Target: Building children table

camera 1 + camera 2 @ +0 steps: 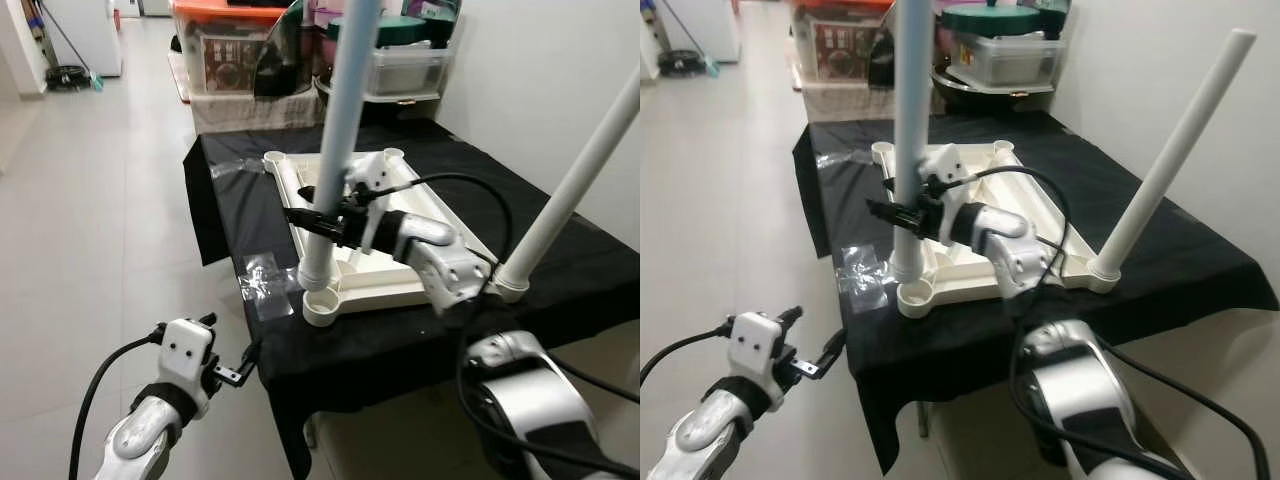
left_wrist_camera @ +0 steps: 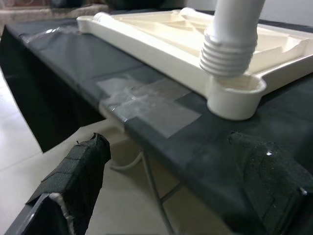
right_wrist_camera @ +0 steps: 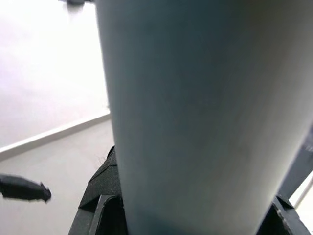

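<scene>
A cream table top (image 1: 360, 255) lies upside down on a black-covered table (image 1: 560, 290). One white leg (image 1: 570, 185) stands in its near right corner. My right gripper (image 1: 318, 222) is shut on a second pale leg (image 1: 340, 120) and holds it nearly upright. The leg's threaded end (image 2: 227, 49) hangs just above the round socket (image 2: 234, 95) at the top's near left corner. My left gripper (image 1: 225, 350) is open and holds nothing. It sits low, off the table's near left corner, with its black fingers (image 2: 83, 166) spread wide.
Clear tape is stuck on the cloth by the socket corner. Storage boxes (image 1: 230, 50) and a lidded bin (image 1: 400, 60) stand behind the table. A white wall (image 1: 540, 70) runs along the right. Grey floor (image 1: 90, 230) lies open to the left.
</scene>
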Tool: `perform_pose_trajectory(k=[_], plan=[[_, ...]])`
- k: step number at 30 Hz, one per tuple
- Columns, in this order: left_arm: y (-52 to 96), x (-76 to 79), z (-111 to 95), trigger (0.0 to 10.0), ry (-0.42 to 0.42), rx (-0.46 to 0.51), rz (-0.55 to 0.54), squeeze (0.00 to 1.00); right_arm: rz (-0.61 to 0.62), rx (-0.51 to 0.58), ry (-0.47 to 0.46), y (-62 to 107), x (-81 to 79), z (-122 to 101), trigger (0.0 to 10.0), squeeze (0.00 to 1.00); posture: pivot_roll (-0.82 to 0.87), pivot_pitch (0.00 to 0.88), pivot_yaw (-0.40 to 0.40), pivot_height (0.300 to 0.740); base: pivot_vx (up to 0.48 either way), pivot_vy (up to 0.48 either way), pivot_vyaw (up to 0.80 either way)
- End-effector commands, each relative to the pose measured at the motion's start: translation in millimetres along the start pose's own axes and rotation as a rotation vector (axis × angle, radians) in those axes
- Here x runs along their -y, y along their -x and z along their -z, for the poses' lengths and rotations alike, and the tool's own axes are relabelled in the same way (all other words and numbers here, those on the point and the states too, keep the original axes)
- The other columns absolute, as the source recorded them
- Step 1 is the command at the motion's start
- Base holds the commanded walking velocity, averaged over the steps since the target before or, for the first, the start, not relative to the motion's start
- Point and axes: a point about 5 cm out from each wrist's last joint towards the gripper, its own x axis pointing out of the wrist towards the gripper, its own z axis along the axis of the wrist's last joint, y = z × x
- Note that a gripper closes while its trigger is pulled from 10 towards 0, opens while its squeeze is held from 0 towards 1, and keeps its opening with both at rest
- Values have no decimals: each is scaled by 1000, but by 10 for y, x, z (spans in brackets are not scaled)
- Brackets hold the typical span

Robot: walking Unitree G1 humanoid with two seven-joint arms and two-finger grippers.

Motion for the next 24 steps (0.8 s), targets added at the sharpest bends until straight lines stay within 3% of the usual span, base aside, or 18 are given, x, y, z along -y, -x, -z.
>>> perform_pose_trajectory(k=[1,7,13,16,24], plan=[[23,18,-13,10000,-13,4,-4,0,-12,-12,31,-19,-2,-3,0,0,135,0,-140,740,0,0,0],[35,14,5,10000,-10,-3,-10,0,-57,-73,45,46,-29,166,0,0,136,0,-145,740,0,0,0],[31,13,7,10000,-11,-4,-9,0,-58,-82,49,63,-16,192,0,0,136,0,-145,740,0,0,0],[5,19,11,10000,-9,-3,0,0,-25,-103,45,160,73,243,0,0,119,0,-136,740,0,0,0],[10,33,24,10000,-3,-9,4,0,-13,-122,23,237,91,329,0,0,112,0,-132,740,0,0,0]])
